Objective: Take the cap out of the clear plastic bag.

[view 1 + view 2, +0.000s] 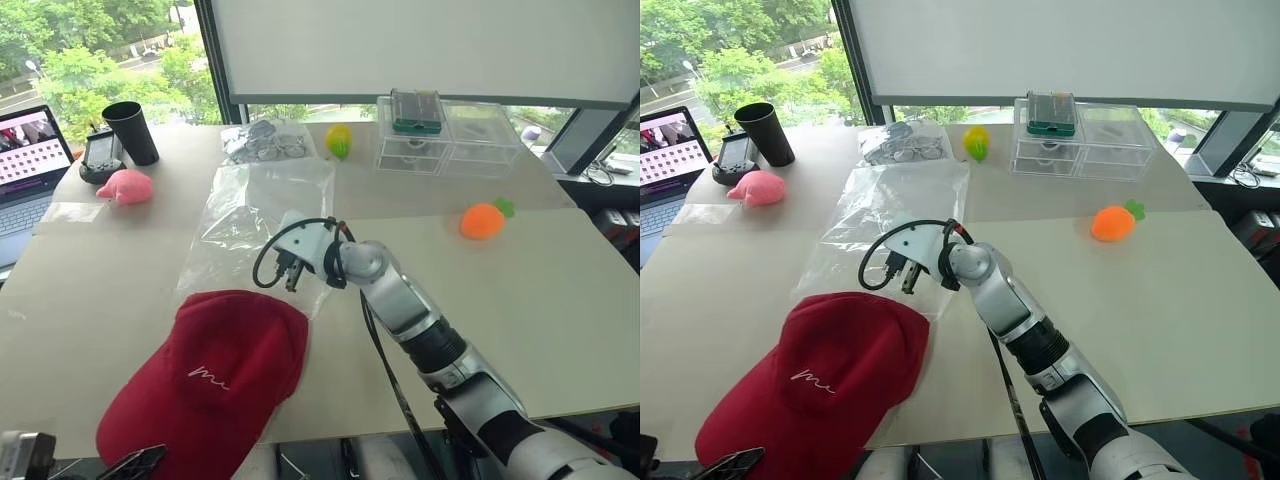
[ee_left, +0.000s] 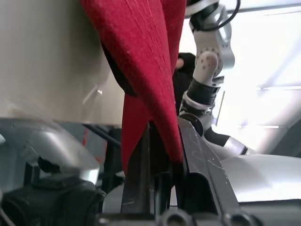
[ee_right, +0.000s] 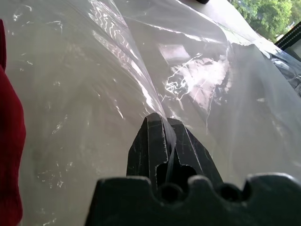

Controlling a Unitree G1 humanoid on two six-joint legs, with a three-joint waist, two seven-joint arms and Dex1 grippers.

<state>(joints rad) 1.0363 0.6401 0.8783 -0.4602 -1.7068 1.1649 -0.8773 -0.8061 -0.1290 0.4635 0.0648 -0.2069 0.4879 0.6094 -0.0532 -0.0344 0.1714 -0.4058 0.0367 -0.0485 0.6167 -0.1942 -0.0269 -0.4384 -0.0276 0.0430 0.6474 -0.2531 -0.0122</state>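
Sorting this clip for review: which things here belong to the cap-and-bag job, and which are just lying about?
In the job:
- cap, pinched by left gripper
- clear plastic bag, pinched by right gripper

Lying about:
- pink toy
- black cup
- orange toy
- clear drawers
- laptop

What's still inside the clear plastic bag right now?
Nothing visible: the clear plastic bag lies flat, table showing through, pinched by the right gripper. The cap sits near its open end, held by the left gripper; any overlap there is hidden.
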